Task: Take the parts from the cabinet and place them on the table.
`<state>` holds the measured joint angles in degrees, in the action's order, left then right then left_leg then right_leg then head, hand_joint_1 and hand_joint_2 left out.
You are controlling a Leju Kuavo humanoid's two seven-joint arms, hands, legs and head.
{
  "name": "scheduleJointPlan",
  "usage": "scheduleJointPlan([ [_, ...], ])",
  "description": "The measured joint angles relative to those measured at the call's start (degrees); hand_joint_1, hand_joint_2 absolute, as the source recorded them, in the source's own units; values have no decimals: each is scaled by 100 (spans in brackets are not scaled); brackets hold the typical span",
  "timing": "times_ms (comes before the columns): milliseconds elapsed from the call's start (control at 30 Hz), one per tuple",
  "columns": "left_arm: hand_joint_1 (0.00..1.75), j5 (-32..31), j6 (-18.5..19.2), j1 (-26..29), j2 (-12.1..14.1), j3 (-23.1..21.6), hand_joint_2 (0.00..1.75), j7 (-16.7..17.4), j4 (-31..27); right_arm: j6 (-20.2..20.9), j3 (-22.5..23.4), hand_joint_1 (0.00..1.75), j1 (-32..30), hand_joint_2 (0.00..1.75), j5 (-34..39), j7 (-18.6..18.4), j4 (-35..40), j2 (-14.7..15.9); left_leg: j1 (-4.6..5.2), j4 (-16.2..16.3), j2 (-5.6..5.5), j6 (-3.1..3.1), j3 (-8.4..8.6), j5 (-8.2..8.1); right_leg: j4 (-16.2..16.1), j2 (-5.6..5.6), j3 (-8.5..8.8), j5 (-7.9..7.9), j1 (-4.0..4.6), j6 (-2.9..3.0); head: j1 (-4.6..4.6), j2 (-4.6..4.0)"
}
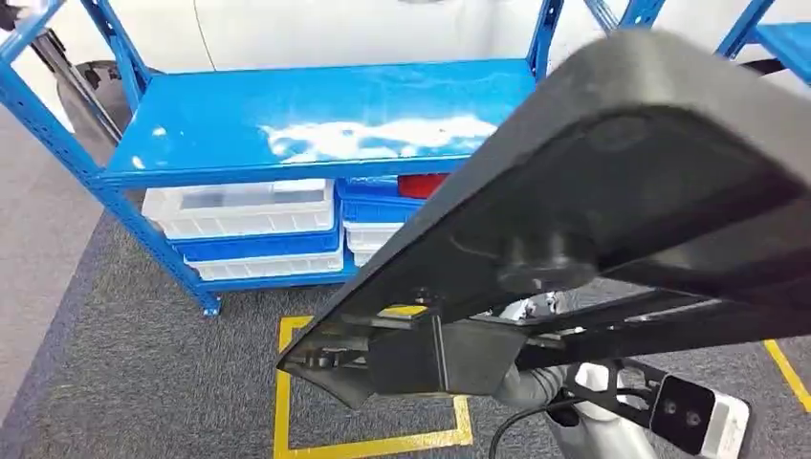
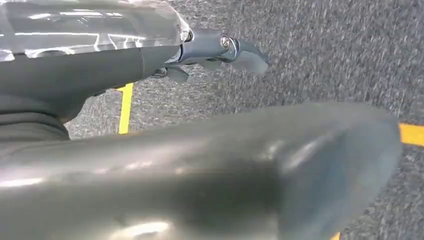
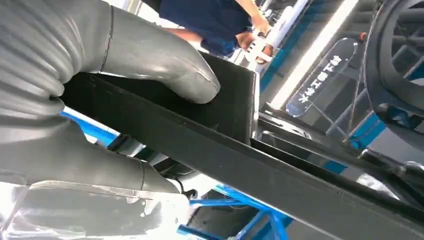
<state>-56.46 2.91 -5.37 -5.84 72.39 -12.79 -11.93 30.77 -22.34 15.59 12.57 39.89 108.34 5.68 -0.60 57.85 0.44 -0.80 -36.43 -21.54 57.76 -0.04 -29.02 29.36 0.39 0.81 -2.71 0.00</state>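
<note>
Black plastic, smooth and matte, makes up the part [image 1: 612,182]: a long flat panel with a rounded corner, a raised rim and a round boss on its underside, held up close to the head camera and slanting down from upper right to lower left, above the carpet and in front of the shelf. Beneath it run thinner black bars and a boxy bracket.

In the right wrist view the right hand [image 3: 90,100] grips this part [image 3: 240,150]; its thick grey thumb presses on one face of the flat panel's edge while the ribbed grey cover and the rest of the hand lie on the other side, so the hand is clamped narrowly on the panel.

The left hand [image 2: 220,50] shows in its wrist view as glossy grey fingers stretched out above the carpet with nothing between them; a large blurred grey shape lies close to the lens.

Behind the part stands the blue metal shelf [image 1: 316,124], its top board glossy with glare. Stacked translucent white and blue plastic bins [image 1: 249,229] sit on its lower level. Grey speckled carpet [image 1: 124,373] covers the floor, marked with yellow tape [image 1: 368,440]. A person [image 3: 210,20] in dark blue stands beyond.
</note>
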Motion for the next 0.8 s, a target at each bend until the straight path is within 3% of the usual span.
scheduleJointPlan([
  [33,0,0,-4,-2,2,0,0,2,0,2,0,175,0,175,0,0,0,2,18,25,3,-29,-26,-12,-65,-5,-2,-85,-80,54,0,-2],
  [67,0,4,-17,1,2,-2,0,11,0,17,0,175,4,175,4,0,0,2,3,134,-9,-50,-72,-182,-76,4,-31,-123,-74,86,0,0],
  [100,0,7,-24,5,-4,-2,0,24,2,24,0,175,5,175,13,2,2,0,-4,428,-13,-68,-165,-477,-75,4,-73,-158,-74,131,0,0],
  [133,0,9,-37,6,-4,0,0,48,0,39,0,175,1,175,13,4,2,0,-20,909,-12,-96,-319,-803,-73,12,-119,-193,-69,135,0,0],
  [167,0,9,-46,5,-2,-2,0,61,0,63,0,175,-4,175,13,2,0,2,-20,1391,-11,-120,-472,-1041,-70,35,-169,-229,-64,138,0,0],
  [200,0,9,-59,4,-2,0,0,89,0,85,2,175,-13,175,15,4,0,0,-20,1715,-11,-139,-557,-1145,-63,64,-210,-261,-64,129,0,-2],
  [233,0,9,-81,7,-2,0,0,116,0,114,0,175,-21,175,15,4,0,2,-22,1793,-11,-149,-520,-1105,-57,99,-249,-294,-65,120,0,-2],
  [267,0,9,-94,9,-2,0,0,129,0,125,0,175,-24,175,15,2,0,2,-25,1590,-13,-148,-345,-973,-53,136,-278,-317,-66,111,0,0],
  [333,0,7,-109,6,0,0,0,164,0,129,0,175,-20,175,13,4,0,0,-33,622,-81,-120,284,-591,-25,230,-314,-344,-69,75,0,-2],
  [367,0,7,-120,4,6,0,0,175,0,138,2,175,-18,175,9,4,0,0,-46,49,-298,-81,611,-554,-5,263,-331,-353,-77,60,0,-2],
  [400,0,2,-122,8,7,-2,0,181,0,138,0,175,-9,175,4,4,0,0,-43,-62,-390,-62,718,-607,5,307,-376,-372,-56,26,0,0],
  [500,0,-7,-136,7,13,-2,0,195,0,118,2,175,-4,175,-7,7,0,0,-12,-69,-276,-12,666,-574,-6,435,-418,-450,-74,-93,0,0],
  [533,0,-9,-135,1,13,-2,0,194,0,118,2,175,-3,175,-13,7,0,2,-53,-131,-224,48,671,-533,-3,476,-431,-461,-49,-128,0,0],
  [567,0,-9,-135,-13,13,-2,0,194,0,118,7,175,-10,175,-17,9,0,4,-65,-163,-132,103,674,-493,104,308,-480,-349,-69,-137,0,0],
  [600,0,-9,-136,-16,13,-2,0,192,0,118,9,175,4,175,-22,7,2,4,-63,-168,-86,137,649,-477,378,150,-608,-134,-62,-167,0,0],
  [667,0,-9,-136,3,24,-2,0,190,0,122,9,175,-5,175,-17,7,2,4,-49,-164,38,156,596,-456,1275,70,-1023,320,-92,-218,0,0],
  [700,0,-7,-138,11,33,-2,0,184,0,142,9,175,-10,175,-13,7,0,4,-48,-155,103,153,567,-447,1686,67,-1203,464,-108,-243,0,0],
  [733,0,-4,-138,10,35,0,0,179,0,181,11,175,-15,175,0,7,0,4,-48,-140,157,145,542,-441,1871,64,-1273,485,-119,-263,0,0],
  [767,0,0,-138,5,39,0,0,177,0,212,15,175,-16,175,4,7,0,4,-49,-122,220,141,524,-440,1762,53,-1203,354,-130,-275,0,-2],
  [800,0,2,-138,-1,39,-2,0,171,0,223,20,175,-16,175,7,7,0,4,-52,-107,274,131,521,-446,1400,13,-983,123,-142,-278,0,-2],
])
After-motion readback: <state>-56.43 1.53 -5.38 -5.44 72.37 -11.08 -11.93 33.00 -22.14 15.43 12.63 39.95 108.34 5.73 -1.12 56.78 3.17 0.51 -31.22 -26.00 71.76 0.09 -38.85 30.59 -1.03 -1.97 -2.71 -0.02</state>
